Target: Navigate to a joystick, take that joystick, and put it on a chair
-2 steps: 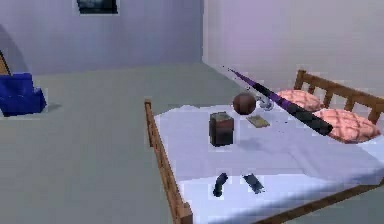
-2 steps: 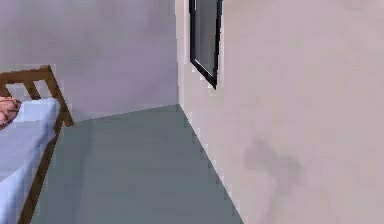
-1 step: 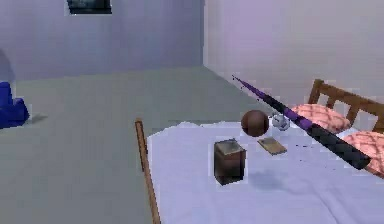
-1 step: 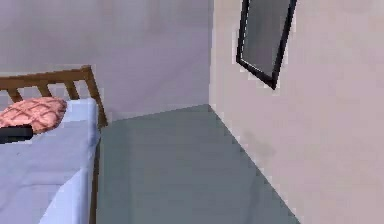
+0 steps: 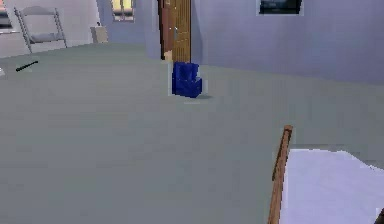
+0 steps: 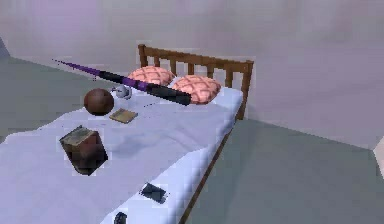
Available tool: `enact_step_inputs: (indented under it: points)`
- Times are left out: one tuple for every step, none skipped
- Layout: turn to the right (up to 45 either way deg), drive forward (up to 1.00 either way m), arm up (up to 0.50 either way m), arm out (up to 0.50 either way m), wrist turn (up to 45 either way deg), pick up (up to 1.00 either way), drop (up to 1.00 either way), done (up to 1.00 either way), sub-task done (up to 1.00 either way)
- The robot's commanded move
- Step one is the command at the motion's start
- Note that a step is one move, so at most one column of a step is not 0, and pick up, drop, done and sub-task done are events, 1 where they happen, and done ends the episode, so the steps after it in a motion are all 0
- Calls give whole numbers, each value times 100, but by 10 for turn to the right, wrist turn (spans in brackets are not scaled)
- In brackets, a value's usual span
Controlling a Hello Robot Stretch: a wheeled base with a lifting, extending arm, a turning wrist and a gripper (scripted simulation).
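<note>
1. In the forward view the grey floor (image 5: 90,140) lies open from near to far across the left and middle.
2. A blue box (image 5: 187,79) stands far, mid-floor, near a wooden door (image 5: 176,28).
3. A bed (image 5: 325,185) corner blocks the near right.
4. In the arm side view the bed's sheet (image 6: 170,140) carries a dark box (image 6: 83,149) near left, a brown ball (image 6: 98,101) and a long purple rod (image 6: 120,82) farther, and pink pillows (image 6: 198,88) at the far headboard (image 6: 215,65).
5. A few things lie on the sheet between the dark box and the pillows; right of the bed the floor is open.
</note>
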Motion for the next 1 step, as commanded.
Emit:
enact_step_inputs:
  points:
    - [-240, 0, 0, 0, 0, 0, 0, 0, 0]
